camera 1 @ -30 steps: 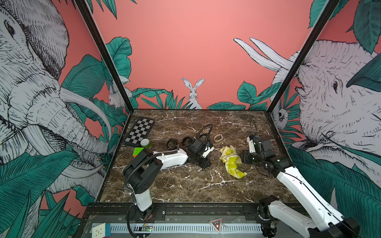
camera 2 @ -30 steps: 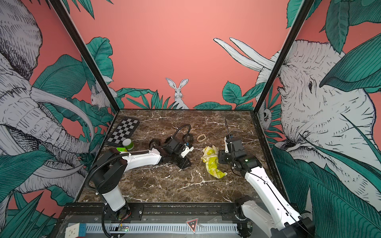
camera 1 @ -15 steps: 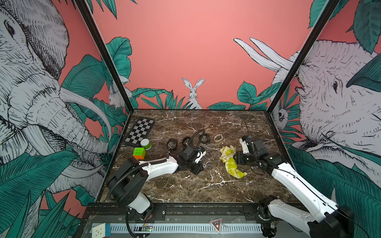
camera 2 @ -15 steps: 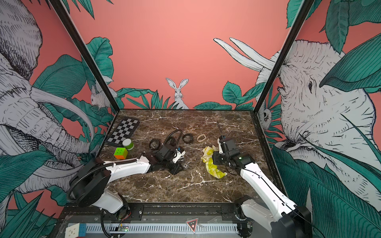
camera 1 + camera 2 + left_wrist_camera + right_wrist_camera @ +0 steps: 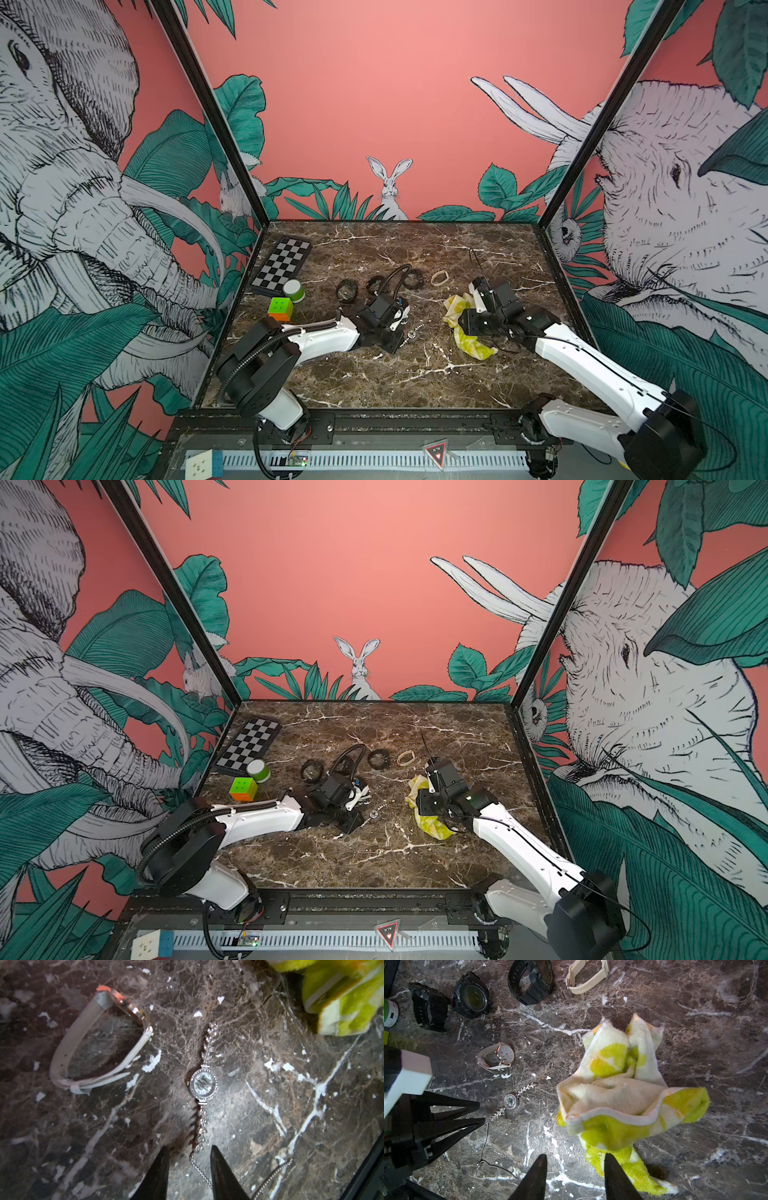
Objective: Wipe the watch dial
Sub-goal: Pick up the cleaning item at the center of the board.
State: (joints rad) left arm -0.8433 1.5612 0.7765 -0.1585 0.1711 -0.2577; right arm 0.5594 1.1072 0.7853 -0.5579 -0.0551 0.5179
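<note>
Where the left arm reaches low over the marble table (image 5: 374, 382), the left gripper (image 5: 189, 1147) has its fingers apart and clamped on nothing. The thin chain of the silver watch (image 5: 203, 1084) runs between the tips. That watch lies flat, dial up, near the table's middle. To its right, apart from it, a crumpled yellow-and-white cloth (image 5: 623, 1095) rests on the stone. The right gripper (image 5: 575, 1155) hovers at the cloth's near tail with its fingers spread and nothing pinched between them. Just beyond the silver watch, a white-strapped watch (image 5: 506, 1054) stands on its edge. Farther back sit three black watches (image 5: 471, 995) and a beige band (image 5: 577, 991). A chessboard (image 5: 282, 266) lies at the far left.
</note>
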